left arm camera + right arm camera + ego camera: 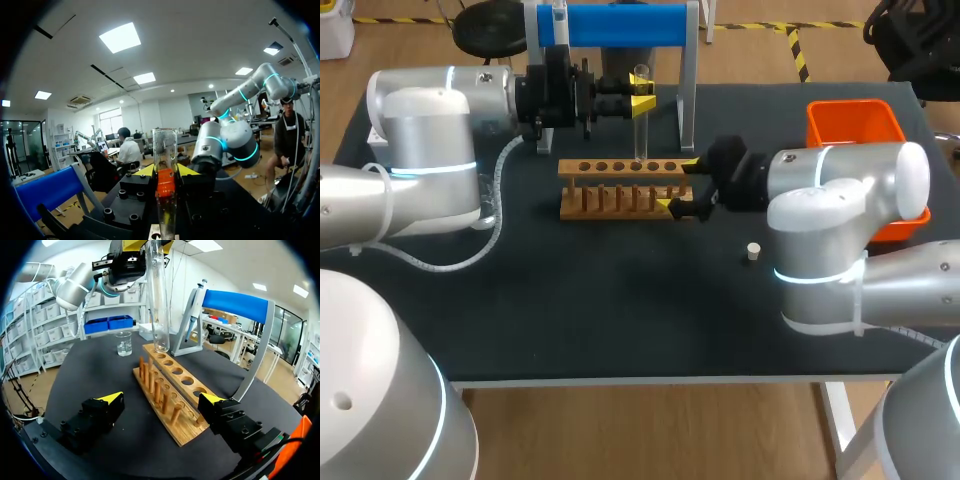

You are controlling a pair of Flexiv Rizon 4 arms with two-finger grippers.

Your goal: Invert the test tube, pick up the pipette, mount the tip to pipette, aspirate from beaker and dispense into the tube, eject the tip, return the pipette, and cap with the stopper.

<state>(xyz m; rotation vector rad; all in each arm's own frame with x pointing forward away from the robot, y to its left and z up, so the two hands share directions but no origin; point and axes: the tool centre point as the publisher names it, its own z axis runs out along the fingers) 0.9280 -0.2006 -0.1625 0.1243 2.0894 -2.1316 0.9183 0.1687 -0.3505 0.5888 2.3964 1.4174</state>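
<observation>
Gripping a clear round-bottomed tube point(640, 135), left tool point(642, 100) hovers over wooden rack point(620, 167).

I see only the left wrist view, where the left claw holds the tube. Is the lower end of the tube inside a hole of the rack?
Observer: No. The tube hangs upright, with its lower end just above the rack and not in a hole.
Operator: Where is the right claw?
Observer: The right claw is open, with one finger on each side of the rack's right end.
Operator: And the stopper?
Observer: The stopper lies on the table, to the front right of the rack and apart from it.
</observation>
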